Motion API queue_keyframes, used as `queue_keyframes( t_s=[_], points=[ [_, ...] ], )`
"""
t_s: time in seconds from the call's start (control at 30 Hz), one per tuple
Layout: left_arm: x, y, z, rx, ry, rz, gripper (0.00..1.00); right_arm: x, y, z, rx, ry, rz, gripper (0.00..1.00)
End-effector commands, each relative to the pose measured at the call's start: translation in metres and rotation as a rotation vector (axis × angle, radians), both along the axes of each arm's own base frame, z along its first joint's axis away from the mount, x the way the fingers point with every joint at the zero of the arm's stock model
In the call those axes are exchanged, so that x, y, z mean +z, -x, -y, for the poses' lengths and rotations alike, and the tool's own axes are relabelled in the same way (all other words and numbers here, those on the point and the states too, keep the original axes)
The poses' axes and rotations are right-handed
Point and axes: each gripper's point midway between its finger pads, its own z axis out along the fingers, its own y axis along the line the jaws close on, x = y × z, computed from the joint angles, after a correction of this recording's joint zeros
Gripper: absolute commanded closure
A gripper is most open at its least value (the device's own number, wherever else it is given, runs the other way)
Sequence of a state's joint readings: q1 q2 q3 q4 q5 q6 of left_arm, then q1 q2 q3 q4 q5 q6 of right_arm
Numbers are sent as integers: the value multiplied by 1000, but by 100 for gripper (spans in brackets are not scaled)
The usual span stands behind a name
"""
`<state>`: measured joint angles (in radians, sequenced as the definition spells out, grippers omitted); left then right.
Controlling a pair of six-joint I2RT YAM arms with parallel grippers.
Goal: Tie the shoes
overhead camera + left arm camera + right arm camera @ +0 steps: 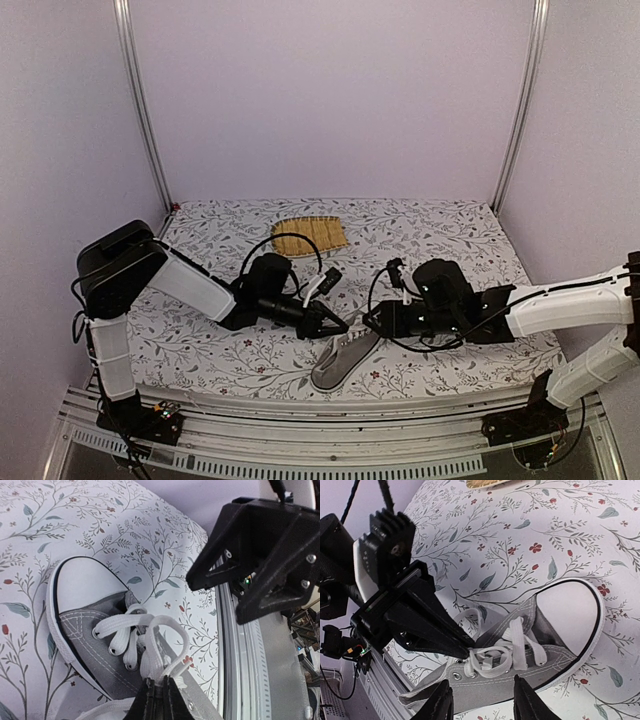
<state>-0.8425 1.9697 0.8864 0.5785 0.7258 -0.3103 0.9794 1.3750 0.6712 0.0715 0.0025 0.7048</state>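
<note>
The grey sneaker with white sole and toe cap lies near the table's front edge, between both grippers. In the left wrist view the shoe shows its toe cap up-left, and my left gripper is shut on a loop of white lace above the eyelets. In the right wrist view the shoe stands on its sole. My right gripper is open just beside its grey side wall, holding nothing. The left gripper's tips pinch the lace there. Part of the heel is hidden.
A yellow woven mat lies at the back of the floral tablecloth. The metal front rail runs close to the shoe. The right gripper's black body hangs above the shoe in the left wrist view.
</note>
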Motion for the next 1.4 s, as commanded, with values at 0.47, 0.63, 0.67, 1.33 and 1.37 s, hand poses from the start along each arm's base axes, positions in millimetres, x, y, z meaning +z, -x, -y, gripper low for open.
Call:
queue_keyframes(
  t_s=[0.47,0.63,0.67,1.33,1.37],
  points=[
    [10,4,2,-10,18,19,94,-14,3,-39,76,25,-15,72],
    [10,4,3,-13,19,20,94,-15,1,-43,87,30,-10,75],
    [10,4,3,-13,20,21,94,-16,1,-44,88,33,-12,76],
    [10,4,3,-17,18,21,94,-37,2,-42,84,71,-49,90],
    [10,4,3,-16,18,20,94,-37,2,-41,80,73,-49,93]
  ],
)
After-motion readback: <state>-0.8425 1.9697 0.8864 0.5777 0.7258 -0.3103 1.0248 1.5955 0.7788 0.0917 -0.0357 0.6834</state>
